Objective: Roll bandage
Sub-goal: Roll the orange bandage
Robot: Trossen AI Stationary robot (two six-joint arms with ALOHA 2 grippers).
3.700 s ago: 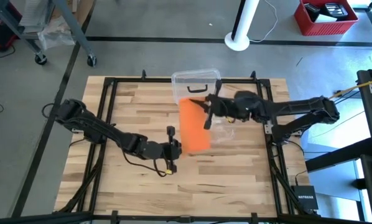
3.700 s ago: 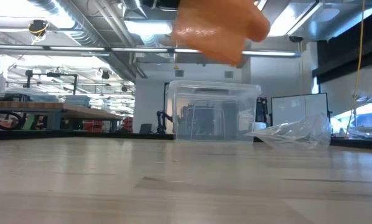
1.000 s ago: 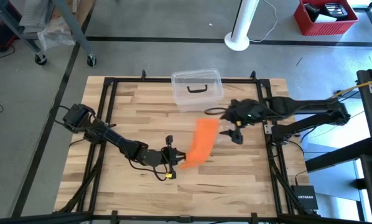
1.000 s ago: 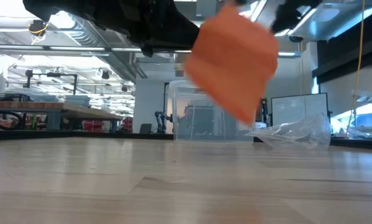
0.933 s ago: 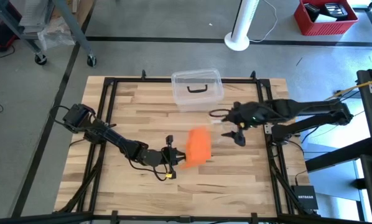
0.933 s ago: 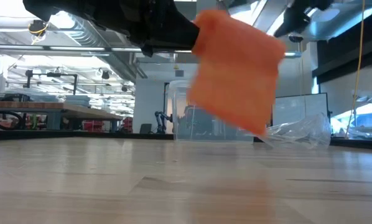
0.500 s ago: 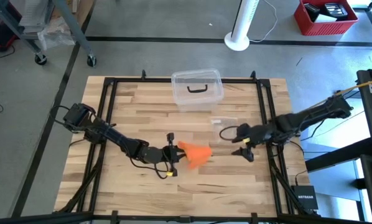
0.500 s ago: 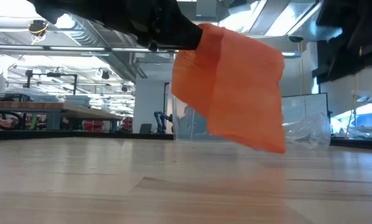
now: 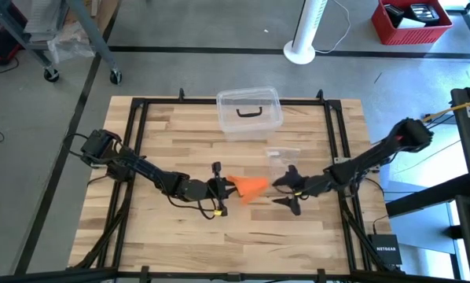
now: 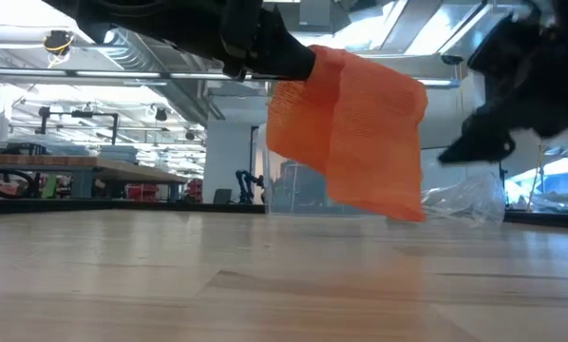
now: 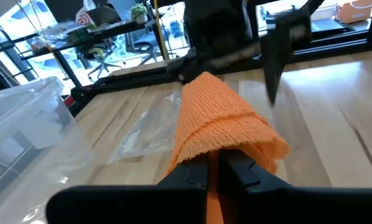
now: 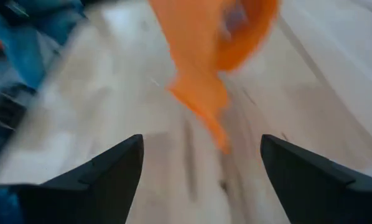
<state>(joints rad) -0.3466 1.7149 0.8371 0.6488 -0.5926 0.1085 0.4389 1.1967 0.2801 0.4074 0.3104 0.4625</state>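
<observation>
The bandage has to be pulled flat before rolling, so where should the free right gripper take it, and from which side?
Probably the hanging lower edge of the bandage, approached from the right arm's side. The left gripper pinches one end, so the cloth droops folded above the table. That loose edge faces the open right gripper and hangs clear of the wood.

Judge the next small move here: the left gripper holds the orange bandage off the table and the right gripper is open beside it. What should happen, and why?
Probably the right gripper should ease in and pinch the free hanging end of the bandage. The left gripper is shut on one end, the fabric droops folded above the table, and the right fingers are open, facing it.
</observation>
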